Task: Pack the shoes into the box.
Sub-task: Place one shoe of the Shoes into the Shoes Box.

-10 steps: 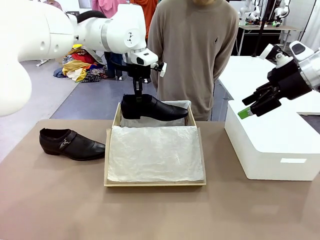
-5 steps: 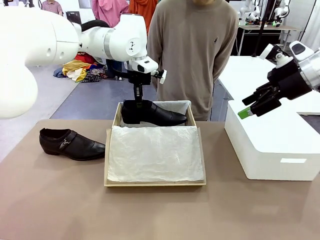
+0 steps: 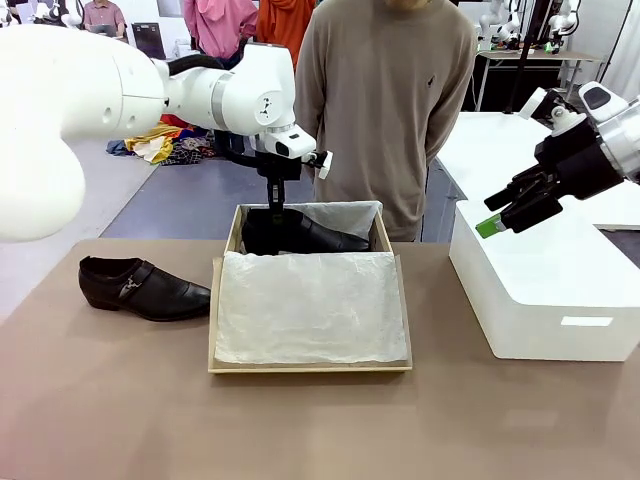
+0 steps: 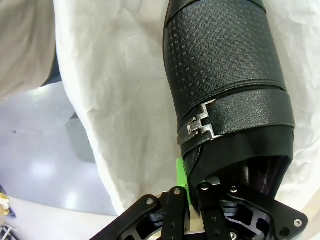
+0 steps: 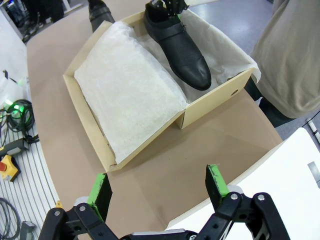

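One glossy black shoe [image 3: 300, 232] sits low in the far part of the tan box [image 3: 310, 368], on white tissue paper, toe pointing to picture right. My left gripper [image 3: 275, 208] comes down from above and is shut on its heel rim. In the left wrist view the pads [image 4: 181, 172] pinch the heel collar of that shoe [image 4: 225, 75], just behind the buckle strap. The other shoe [image 3: 145, 287] lies on the table left of the box. My right gripper [image 3: 510, 210] hangs open and empty at the right. From its wrist view, the gripper [image 5: 158, 187] looks down on the box [image 5: 215, 97] and the shoe [image 5: 177, 42].
A large white block-shaped box [image 3: 540, 290] stands on the table at the right, under my right gripper. A person [image 3: 390, 100] stands at the far edge just behind the tan box. A folded tissue sheet [image 3: 310, 305] covers the box's near part.
My left arm has lowered the held shoe from above the box's far rim down into the box. The right arm and the shoe on the table have not moved.
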Robot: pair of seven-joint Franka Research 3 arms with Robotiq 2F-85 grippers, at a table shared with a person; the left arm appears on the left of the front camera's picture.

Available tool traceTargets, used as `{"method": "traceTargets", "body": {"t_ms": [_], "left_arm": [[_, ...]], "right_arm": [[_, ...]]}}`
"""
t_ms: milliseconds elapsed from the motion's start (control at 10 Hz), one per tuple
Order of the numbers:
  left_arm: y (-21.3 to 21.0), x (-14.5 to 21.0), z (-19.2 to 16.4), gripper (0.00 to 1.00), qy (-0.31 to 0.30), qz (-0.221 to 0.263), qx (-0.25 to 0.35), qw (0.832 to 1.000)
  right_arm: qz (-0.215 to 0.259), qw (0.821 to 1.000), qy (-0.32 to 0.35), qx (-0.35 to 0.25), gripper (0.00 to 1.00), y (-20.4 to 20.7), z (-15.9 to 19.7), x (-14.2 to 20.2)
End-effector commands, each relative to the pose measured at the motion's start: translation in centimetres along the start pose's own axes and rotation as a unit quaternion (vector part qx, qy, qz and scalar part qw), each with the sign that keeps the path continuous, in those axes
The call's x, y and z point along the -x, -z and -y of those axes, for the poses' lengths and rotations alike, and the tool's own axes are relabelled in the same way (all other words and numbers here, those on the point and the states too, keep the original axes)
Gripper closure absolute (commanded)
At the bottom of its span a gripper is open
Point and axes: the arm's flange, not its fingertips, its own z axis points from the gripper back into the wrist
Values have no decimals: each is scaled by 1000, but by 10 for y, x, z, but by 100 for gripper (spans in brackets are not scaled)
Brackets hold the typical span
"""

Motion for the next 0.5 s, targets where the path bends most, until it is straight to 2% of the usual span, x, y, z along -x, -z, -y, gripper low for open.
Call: {"method": "traceTargets", "body": {"t_ms": [0,400], "left_arm": [[7,3,0,100,8,-7,-10,1000],[26,1,1,100,7,-17,-3,1000]], "right_arm": [[15,1000,-13,-5,0,2,4,-1],[15,1000,-13,-5,0,2,4,-1]]}}
